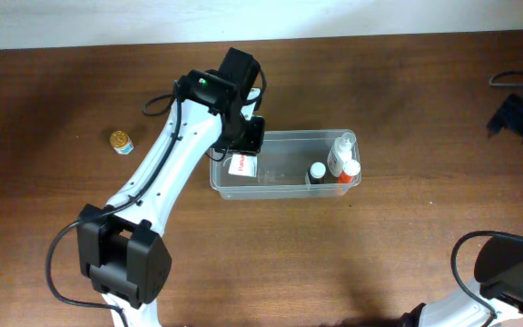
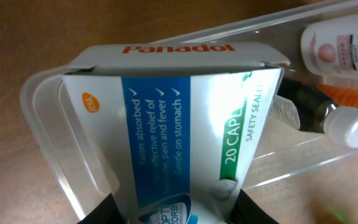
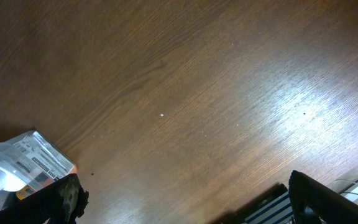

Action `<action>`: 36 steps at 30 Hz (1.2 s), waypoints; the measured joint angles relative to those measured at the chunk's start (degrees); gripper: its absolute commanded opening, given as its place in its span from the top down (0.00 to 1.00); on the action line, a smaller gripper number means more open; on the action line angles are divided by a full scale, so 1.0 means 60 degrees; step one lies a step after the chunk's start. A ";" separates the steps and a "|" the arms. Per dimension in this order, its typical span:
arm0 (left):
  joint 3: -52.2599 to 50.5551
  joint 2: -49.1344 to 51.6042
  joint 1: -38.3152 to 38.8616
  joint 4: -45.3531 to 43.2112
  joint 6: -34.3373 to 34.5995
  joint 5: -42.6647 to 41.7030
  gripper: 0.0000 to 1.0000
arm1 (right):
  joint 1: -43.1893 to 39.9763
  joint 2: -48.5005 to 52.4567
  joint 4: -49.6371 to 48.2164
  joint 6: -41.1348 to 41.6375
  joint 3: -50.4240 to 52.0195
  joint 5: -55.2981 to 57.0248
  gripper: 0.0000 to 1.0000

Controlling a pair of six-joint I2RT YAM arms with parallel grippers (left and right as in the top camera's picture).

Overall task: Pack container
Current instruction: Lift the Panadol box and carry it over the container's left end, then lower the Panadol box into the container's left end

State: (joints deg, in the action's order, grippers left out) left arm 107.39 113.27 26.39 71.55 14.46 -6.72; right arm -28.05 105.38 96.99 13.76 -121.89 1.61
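The left gripper (image 1: 249,136) was clamped on the box (image 2: 185,124) over the container's (image 1: 298,133) left end, mid-table. The right gripper (image 3: 185,208) gaped, empty. I reckoned it should lower the box flat, clear of the 3 bottles (image 1: 343,163), before letting go.

The white cardboard Panadol box (image 2: 185,124) has orange lettering, blue and green bands; the brown wooden counter (image 1: 407,245) shows grain.

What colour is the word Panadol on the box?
Orange-red, on the white box; it shows best in the left wrist view.
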 measured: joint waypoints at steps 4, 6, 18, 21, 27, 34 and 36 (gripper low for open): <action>0.0000 0.0000 0.0244 0.0044 0.0397 0.0270 0.65 | 0.0000 0.0000 0.0000 0.0004 0.0000 0.0000 0.02; 0.0000 0.0000 0.0393 0.0044 0.0616 0.0605 0.65 | 0.0000 0.0000 0.0000 0.0007 0.0000 0.0000 0.02; 0.0015 0.0798 0.0521 0.0036 0.1064 0.1169 0.65 | 0.0000 0.0000 0.0000 0.0000 0.0000 0.0000 0.02; 0.0015 0.1264 0.0521 0.0040 0.1067 0.1166 0.65 | 0.0000 0.0000 0.0000 0.0000 0.0000 0.0000 0.02; 0.0022 0.1501 0.0521 0.0025 0.1067 0.1166 0.65 | 0.0000 0.0000 0.0000 0.0004 0.0000 0.0000 0.02; 0.0022 0.1501 0.0525 0.0029 0.1067 0.1158 0.65 | 0.0000 0.0000 0.0000 0.0004 0.0000 0.0000 0.02; 0.0022 0.1501 0.0528 0.0029 0.1071 0.1115 0.65 | 0.0000 0.0000 0.0000 0.0004 0.0000 0.0000 0.02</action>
State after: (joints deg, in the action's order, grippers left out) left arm 107.53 122.28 29.56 71.72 20.88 -0.03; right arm -28.05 105.38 96.99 13.78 -121.89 1.61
